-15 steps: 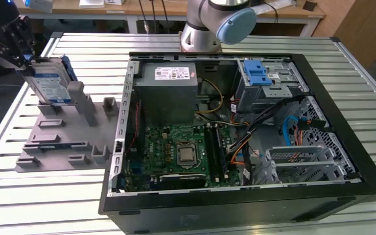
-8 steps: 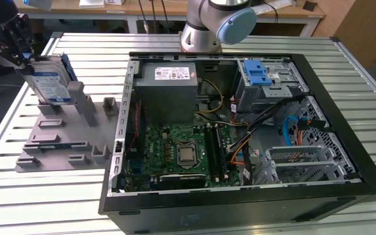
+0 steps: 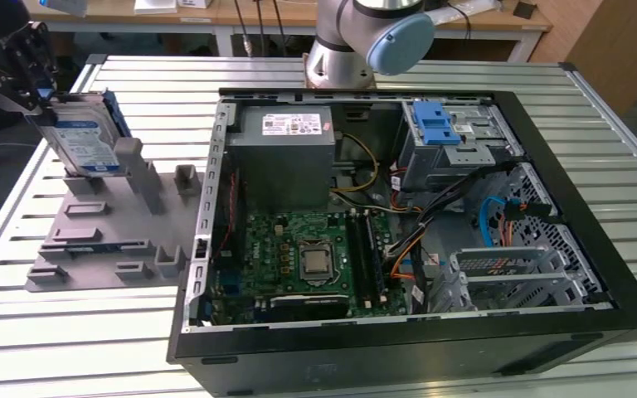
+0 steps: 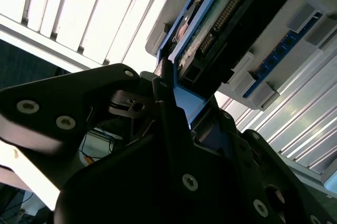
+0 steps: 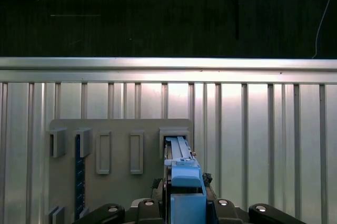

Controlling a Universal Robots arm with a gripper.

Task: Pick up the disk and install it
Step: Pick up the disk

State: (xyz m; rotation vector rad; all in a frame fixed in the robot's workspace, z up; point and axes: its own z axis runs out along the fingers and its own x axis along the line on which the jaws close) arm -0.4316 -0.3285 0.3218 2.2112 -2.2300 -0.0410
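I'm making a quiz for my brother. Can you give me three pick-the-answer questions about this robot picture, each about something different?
1. Where is the disk? A on the floor; B on the grey holder plate; C in someone's hand.
2. What colour is its frame? A blue; B red; C yellow.
3. How does the disk sit? A lying flat; B hanging from a string; C standing on edge.

B: it stands on the plate, at the exterior view's left.
A: blue in the first wrist view.
C: upright, with the gripper shut on its top edge.
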